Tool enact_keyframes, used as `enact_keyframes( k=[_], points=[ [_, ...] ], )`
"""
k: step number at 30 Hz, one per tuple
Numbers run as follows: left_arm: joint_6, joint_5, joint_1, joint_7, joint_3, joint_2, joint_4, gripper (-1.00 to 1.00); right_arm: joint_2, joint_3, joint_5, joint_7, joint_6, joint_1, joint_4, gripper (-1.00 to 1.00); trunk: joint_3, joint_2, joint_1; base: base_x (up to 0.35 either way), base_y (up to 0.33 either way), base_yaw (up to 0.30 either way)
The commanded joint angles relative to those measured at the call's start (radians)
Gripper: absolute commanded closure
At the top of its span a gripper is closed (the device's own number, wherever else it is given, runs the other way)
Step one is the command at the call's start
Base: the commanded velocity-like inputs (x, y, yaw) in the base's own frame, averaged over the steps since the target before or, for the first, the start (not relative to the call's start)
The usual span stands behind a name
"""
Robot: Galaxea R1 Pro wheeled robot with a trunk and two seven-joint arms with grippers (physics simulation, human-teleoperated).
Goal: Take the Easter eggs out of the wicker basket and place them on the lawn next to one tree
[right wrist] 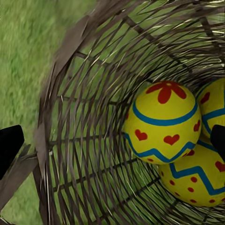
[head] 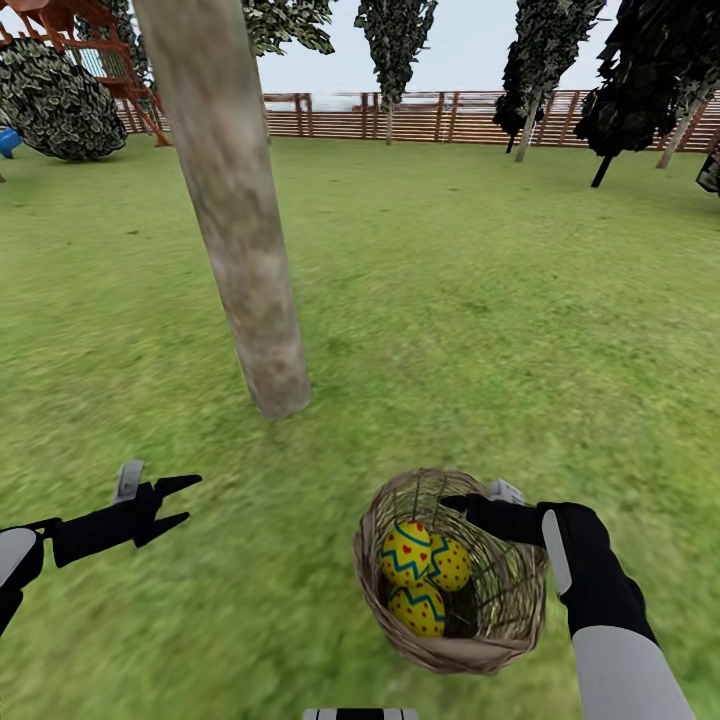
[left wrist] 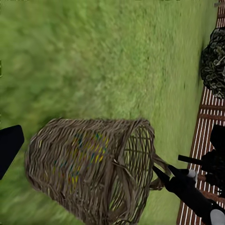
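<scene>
From the head view, the wicker basket (head: pixel 452 572) is near the robot on the lawn (head: pixel 450 300), a little way from the foot of the tree (head: pixel 240 250). Its mouth tips up toward the camera. I cannot tell if it rests on the grass or hangs from the arm. All three Easter eggs (head: pixel 424 575) are inside it, packed close together. The right gripper (head: pixel 470 503) is at the right rim of the basket, on the side away from the tree. It seems to pinch the rim, but I cannot tell for sure. The left gripper (head: pixel 178 502) hangs over bare grass, well apart from the basket. Its two fingers are spread and hold nothing. A brown fence (head: pixel 420 115) runs along the back of the garden.

In the left wrist view, the basket (left wrist: pixel 91 173) shows from the side, leaning over. The right gripper (left wrist: pixel 165 175) is at a small loop handle on its rim.

In the right wrist view, the camera looks down into the basket (right wrist: pixel 84 140). Two eggs (right wrist: pixel 163 123) show well, touching each other, and a bit of another peeks in beside them.

I think the eggs have not come out yet. The basket is still a little way from the tree. Next, the free left gripper needs to reach in, close softly on the top egg, and set it on the grass beside the trunk.
</scene>
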Motion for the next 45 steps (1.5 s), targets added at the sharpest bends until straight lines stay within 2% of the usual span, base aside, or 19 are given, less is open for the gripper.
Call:
enact_keyframes(
  k=[1, 7, 10, 16, 20, 24, 27, 30, 45],
  points=[
    [0.004, -0.009, -0.001, -0.01, 0.001, 0.0, 0.001, -1.0, 0.001, -0.003, 0.0, 0.002, 0.007, -0.001, 0.0, -1.0, -0.001, 0.0, 0.0, 0.144, 0.187, 0.0],
    [0.004, -0.009, -0.001, -0.01, 0.001, 0.0, 0.001, -1.0, 0.0, -0.002, 0.004, -0.042, -0.005, -0.001, 0.063, -1.0, -0.001, 0.0, 0.0, 0.071, 0.139, 0.0],
    [0.004, -0.009, -0.001, -0.01, 0.001, 0.0, 0.001, -1.0, 0.0, -0.002, 0.005, -0.075, -0.053, -0.001, 0.094, -1.0, -0.001, 0.0, 0.0, 0.008, 0.02, 0.0],
    [0.004, -0.009, -0.001, -0.01, 0.001, 0.0, 0.001, -1.0, -0.002, -0.007, 0.0, -0.147, -0.101, -0.001, 0.161, -1.0, -0.001, 0.0, 0.0, 0.001, 0.003, 0.0],
    [0.004, -0.009, -0.001, -0.01, 0.0, 0.0, 0.001, -1.0, -0.002, -0.007, 0.001, -0.158, -0.15, -0.001, 0.176, -1.0, -0.001, 0.0, 0.0, 0.0, 0.0, 0.0],
    [0.004, -0.009, -0.001, -0.01, 0.0, 0.0, 0.001, -1.0, -0.002, -0.007, 0.001, -0.163, -0.157, -0.001, 0.182, -1.0, -0.001, 0.0, 0.0, 0.021, 0.0, 0.0],
    [0.004, -0.01, -0.001, -0.009, 0.0, 0.0, 0.001, -1.0, -0.001, -0.005, 0.0, -0.201, -0.17, -0.002, 0.19, -1.0, -0.001, 0.0, 0.0, 0.088, 0.0, 0.0],
    [0.004, -0.01, -0.001, -0.01, 0.0, 0.0, 0.001, -1.0, 0.002, 0.001, -0.001, -0.23, -0.224, -0.002, 0.21, -1.0, -0.001, 0.0, 0.0, 0.017, 0.0, 0.0],
    [0.004, -0.01, -0.001, -0.01, 0.0, 0.0, 0.001, -1.0, 0.019, 0.011, -0.003, -0.237, -0.247, -0.002, 0.228, -1.0, -0.001, 0.0, 0.0, 0.001, 0.0, 0.0]
  ],
)
